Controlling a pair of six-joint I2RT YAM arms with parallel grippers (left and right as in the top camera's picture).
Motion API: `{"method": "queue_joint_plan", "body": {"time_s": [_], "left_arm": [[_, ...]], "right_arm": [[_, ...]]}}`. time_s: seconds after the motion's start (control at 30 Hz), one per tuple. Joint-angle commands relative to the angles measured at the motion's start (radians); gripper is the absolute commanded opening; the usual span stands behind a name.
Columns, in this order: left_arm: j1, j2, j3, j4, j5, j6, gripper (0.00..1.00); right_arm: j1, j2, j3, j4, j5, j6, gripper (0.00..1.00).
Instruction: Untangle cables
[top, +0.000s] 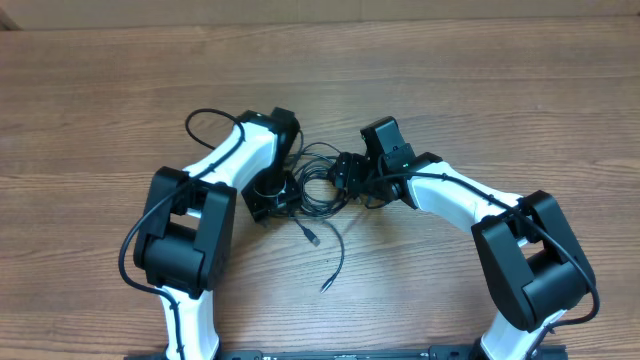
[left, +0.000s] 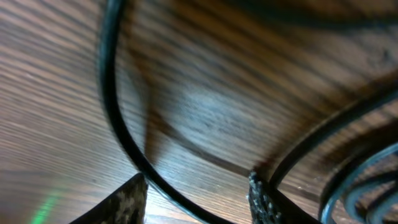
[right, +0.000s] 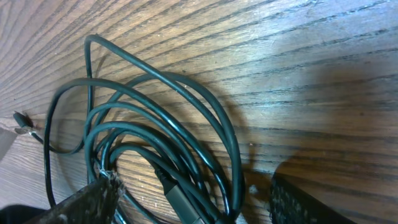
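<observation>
Two arms bent inward over the wooden worktop (top: 480, 80), the left arm (top: 195, 225) and the right arm (top: 505, 235) meeting about its middle, somewhat nearer the robot's edge than the far one. The left gripper (top: 268, 198) sat low against the left side of the cables (top: 318, 188). Its jaws were parted, and one strand (left: 115, 118) crossed the gap between them, unpinched as far as the wrist view showed. The right gripper (top: 348, 178) hovered at the bundle's right side, jaws spread and empty, with the coiled loops lying on the wood between its fingers (right: 93, 199). Two loose tails ran from the coil toward the robot's edge, one ending in a silvery plug (top: 313, 238), the other in a small dark tip (top: 325, 287). The step in hand looked like taking hold on each side. It would go best if each gripper closed on a single strand, not the whole stack, then drew apart slowly along the wood so the loops could slide free instead of cinching
</observation>
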Motion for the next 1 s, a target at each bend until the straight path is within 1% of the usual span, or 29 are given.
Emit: {"method": "queue_joint_plan", "body": {"time_s": [0.0,0.03,0.07,0.13,0.2,0.3,0.37,0.4,0.43,0.47,0.53,0.57,0.6,0.63,0.7,0.73,0.77,0.8,0.87,0.93,0.97], "left_arm": [[-0.007,0.022,-0.044,-0.026,-0.155,-0.033,0.5],[0.0,0.022,-0.044,-0.037,-0.226,-0.014,0.5],[0.011,0.022,-0.044,-0.051,-0.327,-0.001,0.55],[0.027,0.022,-0.044,-0.075,-0.413,-0.002,0.6],[0.048,0.022,-0.044,-0.086,-0.456,-0.002,0.63],[0.112,0.022,-0.035,-0.078,-0.546,-0.002,0.64],[0.154,0.022,-0.011,-0.074,-0.597,0.0,0.63],[0.177,0.022,0.014,-0.08,-0.6,0.028,0.63],[0.202,0.022,0.056,-0.1,-0.6,0.072,0.63],[0.23,0.022,0.112,-0.13,-0.606,0.094,0.66],[0.27,0.022,0.213,-0.181,-0.616,0.093,0.69],[0.298,0.022,0.292,-0.204,-0.611,0.102,0.7],[0.313,0.022,0.34,-0.214,-0.603,0.114,0.7],[0.34,0.022,0.426,-0.219,-0.567,0.141,0.72],[0.372,0.022,0.541,-0.212,-0.456,0.2,0.81],[0.385,0.022,0.589,-0.201,-0.395,0.226,0.88],[0.401,0.022,0.646,-0.19,-0.307,0.27,0.93],[0.411,0.022,0.679,-0.185,-0.247,0.288,0.94],[0.414,0.022,0.691,-0.178,-0.167,0.311,0.93],[0.41,0.023,0.677,-0.176,-0.074,0.346,0.88],[0.396,0.023,0.655,-0.182,0.014,0.412,0.84]], "right_arm": [[-0.009,0.039,-0.031,-0.021,0.022,0.0,0.76],[-0.009,0.039,-0.031,-0.02,0.022,0.0,0.76],[-0.009,0.039,-0.031,-0.021,0.022,0.0,0.76],[-0.009,0.039,-0.031,-0.021,0.022,0.0,0.77],[-0.009,0.039,-0.031,-0.021,0.022,0.0,0.77],[-0.009,0.039,-0.031,-0.024,0.022,0.0,0.78],[-0.009,0.039,-0.031,-0.024,0.022,0.0,0.81],[-0.009,0.039,-0.031,-0.024,0.022,0.0,0.82],[-0.009,0.039,-0.031,-0.024,0.023,0.0,0.85],[-0.009,0.039,-0.031,-0.024,0.023,0.0,0.88],[-0.009,0.039,-0.032,-0.025,0.045,0.0,0.9],[-0.009,0.039,-0.032,-0.03,0.063,-0.001,0.91],[-0.009,0.039,-0.033,-0.035,0.076,-0.001,0.92],[-0.009,0.039,-0.033,-0.045,0.085,-0.001,0.93],[-0.009,0.039,-0.033,-0.055,0.087,-0.001,0.95],[-0.009,0.039,-0.033,-0.057,0.086,-0.001,0.95],[-0.009,0.039,-0.033,-0.051,0.083,0.0,0.95],[-0.009,0.039,-0.033,-0.044,0.083,0.006,0.95],[-0.009,0.039,-0.033,-0.032,0.083,0.027,0.95],[-0.009,0.039,-0.033,-0.024,0.082,0.026,0.95],[-0.009,0.039,-0.033,-0.025,0.083,0.026,0.95]]}}
